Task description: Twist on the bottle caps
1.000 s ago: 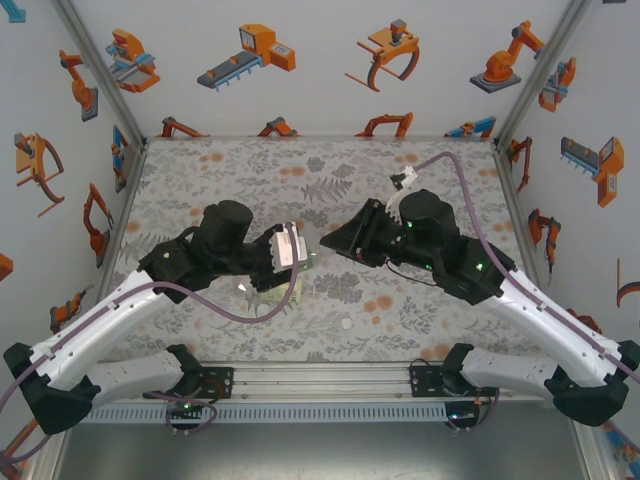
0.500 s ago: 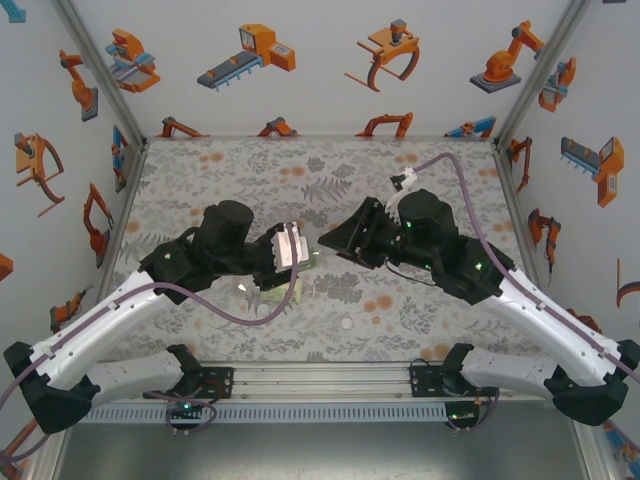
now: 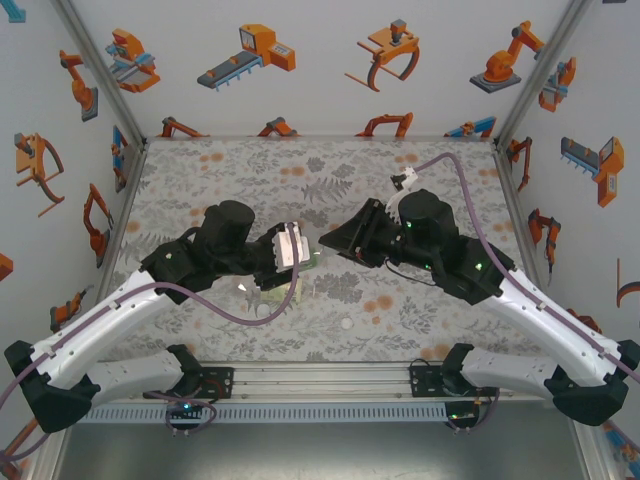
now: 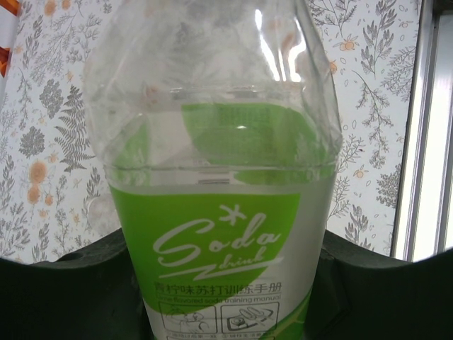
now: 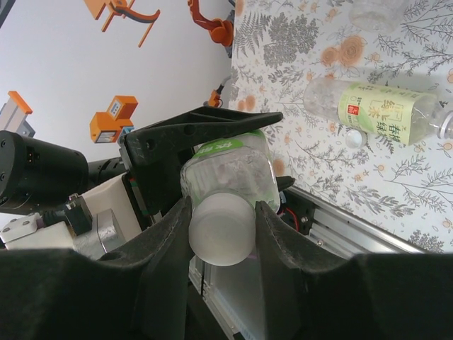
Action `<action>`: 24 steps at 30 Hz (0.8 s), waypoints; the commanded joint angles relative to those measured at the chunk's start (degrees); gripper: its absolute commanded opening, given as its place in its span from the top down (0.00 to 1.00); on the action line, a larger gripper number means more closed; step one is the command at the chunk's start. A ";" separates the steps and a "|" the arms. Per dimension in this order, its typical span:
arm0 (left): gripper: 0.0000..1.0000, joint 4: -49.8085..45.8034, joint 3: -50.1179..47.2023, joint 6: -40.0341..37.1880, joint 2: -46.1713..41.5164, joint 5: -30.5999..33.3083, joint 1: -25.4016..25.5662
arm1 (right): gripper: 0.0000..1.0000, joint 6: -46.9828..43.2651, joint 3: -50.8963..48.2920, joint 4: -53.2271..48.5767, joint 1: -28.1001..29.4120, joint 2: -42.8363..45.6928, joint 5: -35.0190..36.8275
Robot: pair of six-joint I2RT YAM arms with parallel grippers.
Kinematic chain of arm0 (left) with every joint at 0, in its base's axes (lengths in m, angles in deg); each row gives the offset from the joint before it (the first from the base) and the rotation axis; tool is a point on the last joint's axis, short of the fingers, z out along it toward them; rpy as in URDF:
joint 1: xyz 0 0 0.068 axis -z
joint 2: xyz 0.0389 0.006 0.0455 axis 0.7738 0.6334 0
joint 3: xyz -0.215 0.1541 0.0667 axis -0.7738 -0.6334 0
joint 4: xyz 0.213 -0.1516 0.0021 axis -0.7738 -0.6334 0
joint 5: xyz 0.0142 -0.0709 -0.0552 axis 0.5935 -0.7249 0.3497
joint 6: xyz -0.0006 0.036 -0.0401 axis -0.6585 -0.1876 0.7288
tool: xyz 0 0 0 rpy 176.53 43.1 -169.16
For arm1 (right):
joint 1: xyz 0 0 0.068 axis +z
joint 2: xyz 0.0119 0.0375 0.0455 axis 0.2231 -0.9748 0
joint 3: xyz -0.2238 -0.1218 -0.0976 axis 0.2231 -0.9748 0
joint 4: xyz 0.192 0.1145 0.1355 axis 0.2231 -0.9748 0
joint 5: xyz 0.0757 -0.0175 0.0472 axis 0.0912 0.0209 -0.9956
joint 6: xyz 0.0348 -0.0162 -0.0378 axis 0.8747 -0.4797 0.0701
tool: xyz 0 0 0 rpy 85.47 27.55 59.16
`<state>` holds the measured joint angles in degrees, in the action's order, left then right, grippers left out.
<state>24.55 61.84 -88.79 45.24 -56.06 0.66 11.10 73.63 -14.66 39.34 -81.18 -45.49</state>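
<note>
Item: green-labelled bottle, clamped in the left tool above mid tabletop. Its long axis is roughly level, neck toward the right tool. The right tool is pinched on the white cap, coaxial at the mouth. The slim bottle lies on the tabletop, apart. Open room all round.

You had the clear soda bottle with the green label up in the air, and the white cap sat right on its mouth. The slimmer pale-labelled bottle lay flat on the floral mat, with a second small cap just beside it.
</note>
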 commanded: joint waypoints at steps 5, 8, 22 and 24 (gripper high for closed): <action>0.19 2.44 0.40 2.19 -0.45 -4.76 0.33 | 0.85 -3.56 2.33 -2.29 -1.21 -1.20 2.40; 0.15 2.35 0.36 3.58 -0.52 -4.26 0.33 | 0.86 -7.65 4.03 -5.64 -2.74 -3.00 3.31; 0.05 -0.98 2.32 20.99 2.60 3.61 -4.83 | 0.87 -39.18 17.35 -20.83 -22.74 -20.64 5.39; 0.08 -4.79 5.01 26.46 4.14 3.47 -8.25 | 0.87 -42.93 19.84 -20.84 -24.79 -24.27 6.03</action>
<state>23.92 63.13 -73.31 47.80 -54.29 -4.11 -21.31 89.70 -32.95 16.82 -102.06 -41.52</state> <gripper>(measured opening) 0.935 0.366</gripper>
